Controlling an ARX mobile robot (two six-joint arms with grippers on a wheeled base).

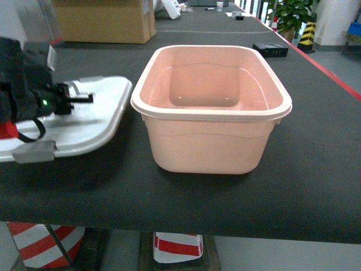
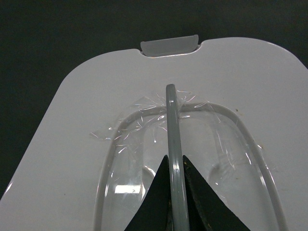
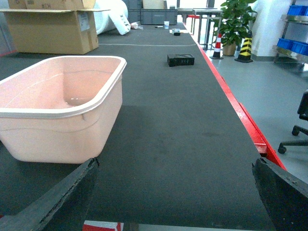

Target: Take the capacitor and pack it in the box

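Your box (image 1: 211, 113) stands open in the middle of the bench (image 1: 316, 169), and as far as the head and right wrist views show, its floor is bare, but the near wall hides most of it, so something may already be packed. Its white lid (image 1: 84, 121) is moving with your left gripper just to the left of the box, upside or handle-side facing the left wrist camera. Your left gripper (image 2: 173, 103) is carrying that lid, and its jaws are clenched on the lid's grey handle (image 2: 139, 120), which is wrapped in crinkled clear film; the two dark fingers pinch a thin grey bar between them. Your right gripper (image 3: 175, 192) hangs beside the box with its jaws released and wide apart, holding nothing. No capacitor can be picked out in any view; a small black object (image 3: 181, 59) lies far up the bench, too small to identify. By my reading you are at the closing stage: the box is still uncovered, while the lid has just been gripped and is being carried to it.
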